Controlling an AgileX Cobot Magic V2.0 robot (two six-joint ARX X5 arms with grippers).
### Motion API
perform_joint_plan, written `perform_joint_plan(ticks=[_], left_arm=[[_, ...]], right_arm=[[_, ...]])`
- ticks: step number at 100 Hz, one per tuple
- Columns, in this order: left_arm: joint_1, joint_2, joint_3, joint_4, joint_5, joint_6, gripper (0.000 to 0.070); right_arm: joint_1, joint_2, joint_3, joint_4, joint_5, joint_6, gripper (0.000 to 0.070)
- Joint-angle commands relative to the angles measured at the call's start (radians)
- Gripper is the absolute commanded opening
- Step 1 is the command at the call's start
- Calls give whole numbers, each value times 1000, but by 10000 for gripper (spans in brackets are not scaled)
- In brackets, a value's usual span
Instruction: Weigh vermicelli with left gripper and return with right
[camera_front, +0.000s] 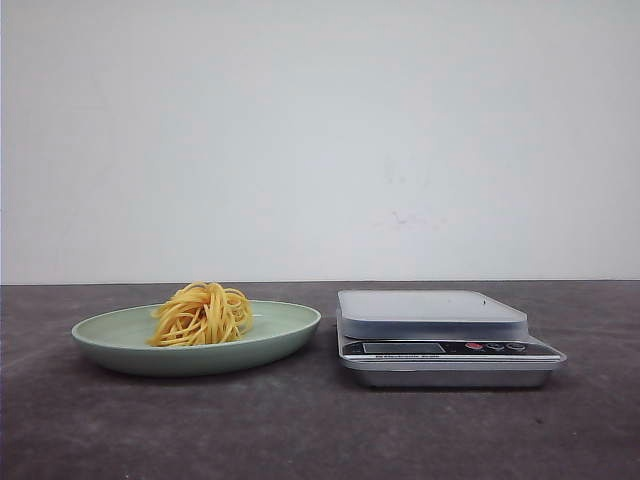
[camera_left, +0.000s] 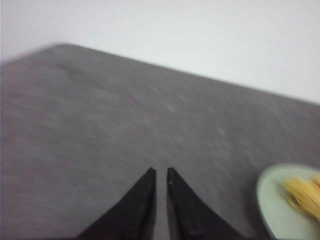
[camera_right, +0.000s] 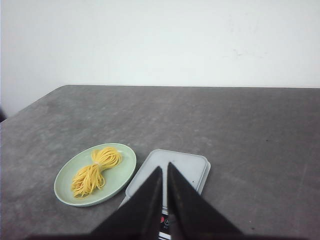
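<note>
Vermicelli (camera_right: 96, 170) lies on the plate (camera_right: 70, 192), apart from either tool.

No text is legible; the scale (camera_front: 447, 338) display and labels are unreadable.

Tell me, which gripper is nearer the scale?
Right. The right gripper is held back from the scale, facing it, while the left gripper is over bare table beyond the plate.

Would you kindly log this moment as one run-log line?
vermicelli: on plate | scale: bare | left end effector: shut, empty | right end effector: shut, empty
</note>
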Motion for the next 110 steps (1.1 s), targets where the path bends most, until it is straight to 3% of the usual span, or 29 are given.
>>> perform_joint_plan(ticks=[1, 25, 52, 71, 110], left_arm=[[5, -2, -21, 51, 27, 21, 0], [6, -2, -108, 132, 66, 24, 0], [6, -2, -109, 66, 74, 26, 0], [5, 0, -109, 66, 145, 69, 0], [5, -1, -108, 67, 142, 70, 0]], right_arm=[[9, 2, 8, 11, 0, 10, 6], [9, 2, 8, 11, 0, 10, 6], [9, 2, 8, 11, 0, 10, 6], [9, 2, 8, 11, 0, 10, 6], [9, 2, 8, 11, 0, 10, 6]])
